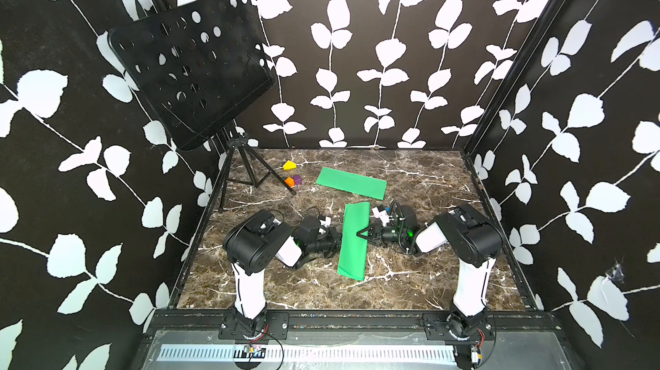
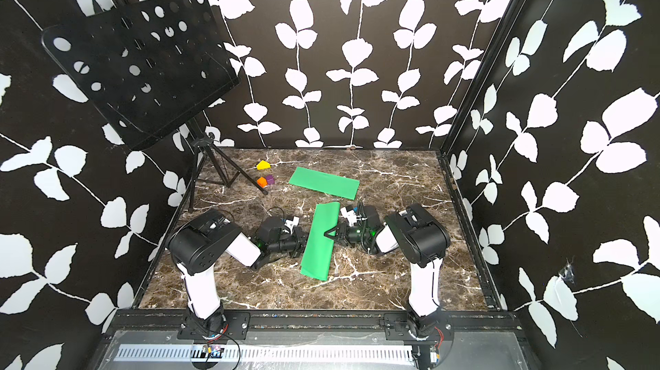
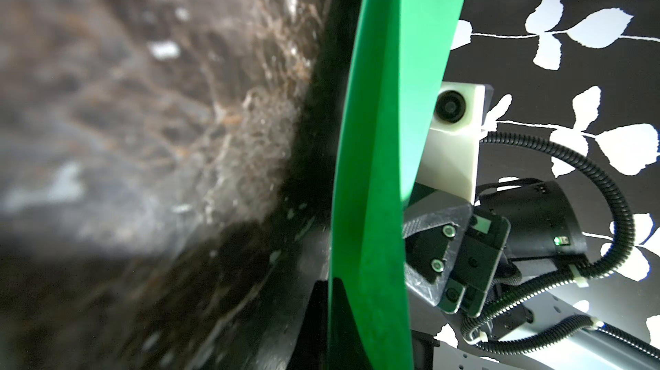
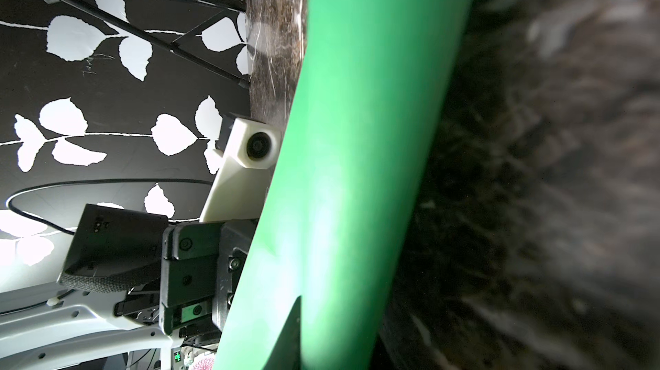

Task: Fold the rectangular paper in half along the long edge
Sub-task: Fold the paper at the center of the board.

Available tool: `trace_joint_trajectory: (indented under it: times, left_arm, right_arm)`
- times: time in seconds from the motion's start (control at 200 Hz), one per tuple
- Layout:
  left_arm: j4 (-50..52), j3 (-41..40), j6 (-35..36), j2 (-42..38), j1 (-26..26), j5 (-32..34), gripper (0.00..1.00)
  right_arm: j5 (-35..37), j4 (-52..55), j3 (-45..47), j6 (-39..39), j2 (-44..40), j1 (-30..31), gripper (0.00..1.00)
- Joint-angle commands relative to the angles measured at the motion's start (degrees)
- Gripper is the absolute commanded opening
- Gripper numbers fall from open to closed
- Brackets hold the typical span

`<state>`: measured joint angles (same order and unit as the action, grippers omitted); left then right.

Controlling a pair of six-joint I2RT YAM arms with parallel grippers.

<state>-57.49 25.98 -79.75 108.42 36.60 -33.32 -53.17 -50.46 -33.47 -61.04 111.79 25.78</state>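
The green rectangular paper (image 1: 353, 254) (image 2: 318, 254) lies lengthwise on the marble table between my two arms. It is doubled over loosely, and its far end curls up. My left gripper (image 1: 338, 240) (image 2: 303, 241) is at its left long edge. In the left wrist view the gripper (image 3: 330, 321) is shut on the paper (image 3: 385, 136), one dark finger on each side of the sheet. My right gripper (image 1: 361, 233) (image 2: 330, 233) reaches in from the right. One finger lies on top of the paper (image 4: 357, 136), and the gripper (image 4: 298, 332) is shut on it.
A second green sheet (image 1: 351, 182) lies flat behind. Yellow (image 1: 289, 165), orange (image 1: 289, 182) and purple (image 1: 297, 179) blocks sit at the back left, by the tripod legs of a black music stand (image 1: 193, 68). Patterned walls close in three sides of the table.
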Motion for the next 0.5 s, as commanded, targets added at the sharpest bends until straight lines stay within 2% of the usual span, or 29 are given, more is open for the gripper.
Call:
trace_joint_trajectory:
  times: [0.0,0.195,0.495]
  left_arm:
    - [9.9,-3.3,-0.9,2.5,0.2,2.2,0.12]
    - [10.0,-4.5,-1.5,1.0,0.0,2.6,0.29]
    - [11.9,-6.9,-0.6,-3.0,-1.5,3.7,0.39]
  right_arm:
    - [0.9,2.5,1.2,0.5,1.8,-0.6,0.19]
    - [0.9,2.8,1.3,0.8,1.8,-0.7,0.17]
    - [1.0,3.3,1.6,1.4,1.8,-1.1,0.16]
